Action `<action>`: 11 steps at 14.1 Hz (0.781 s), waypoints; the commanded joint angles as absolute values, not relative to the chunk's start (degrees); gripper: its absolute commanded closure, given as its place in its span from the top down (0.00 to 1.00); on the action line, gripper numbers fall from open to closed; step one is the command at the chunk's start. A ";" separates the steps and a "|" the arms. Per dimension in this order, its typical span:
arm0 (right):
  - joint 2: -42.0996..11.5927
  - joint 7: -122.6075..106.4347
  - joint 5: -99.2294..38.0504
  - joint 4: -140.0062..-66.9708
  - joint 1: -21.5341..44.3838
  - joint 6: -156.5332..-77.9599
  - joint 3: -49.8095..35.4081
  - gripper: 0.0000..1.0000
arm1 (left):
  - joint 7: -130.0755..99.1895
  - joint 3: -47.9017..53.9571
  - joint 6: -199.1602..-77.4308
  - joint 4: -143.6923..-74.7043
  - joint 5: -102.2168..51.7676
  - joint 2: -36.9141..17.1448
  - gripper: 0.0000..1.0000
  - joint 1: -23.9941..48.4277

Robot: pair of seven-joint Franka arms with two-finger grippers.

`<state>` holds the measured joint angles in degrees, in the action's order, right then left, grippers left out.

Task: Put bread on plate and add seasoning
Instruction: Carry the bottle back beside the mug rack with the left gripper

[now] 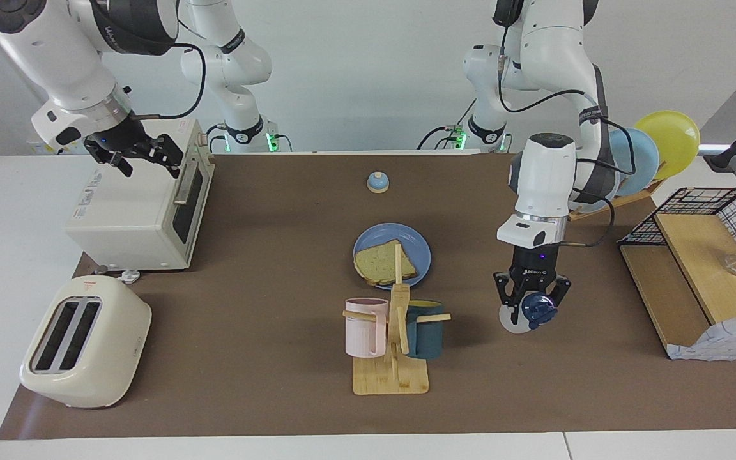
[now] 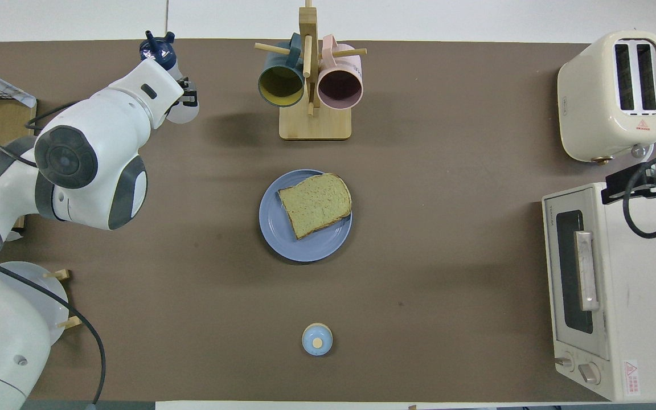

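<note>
Bread [image 1: 384,263]: one tan toasted slice, darker crust, lying flat on the plate [image 1: 417,248], offset toward the rim farther from the robots. Plate: round, flat, medium blue, mid-table on the brown mat. Seasoning [image 1: 531,311]: small translucent whitish bottle, dark navy flip cap, tilted, clamped in the left gripper [image 1: 532,308] toward the left arm's end of the table, well apart from the plate.
</note>
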<state>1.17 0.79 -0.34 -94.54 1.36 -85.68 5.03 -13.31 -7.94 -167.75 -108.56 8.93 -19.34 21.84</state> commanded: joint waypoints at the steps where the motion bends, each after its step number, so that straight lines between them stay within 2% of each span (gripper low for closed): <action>1: 2.55 -0.09 -0.09 -96.15 1.05 -86.75 4.83 1.00 | -16.95 -7.47 -176.80 -109.95 8.17 -22.13 0.00 21.18; 7: 2.55 -0.09 -0.09 -96.15 1.05 -86.75 4.83 1.00 | -17.76 -7.73 -190.61 -109.78 8.17 -29.26 0.00 20.48; 11: 2.55 -0.09 -0.09 -96.15 1.05 -86.75 4.83 1.00 | -16.88 -8.35 -195.28 -109.78 8.26 -31.28 0.00 20.39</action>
<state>1.17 0.79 -0.34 -94.54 1.36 -85.68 5.03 -17.78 -8.00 -192.16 -109.84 8.92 -30.50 20.66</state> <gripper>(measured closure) 0.000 0.590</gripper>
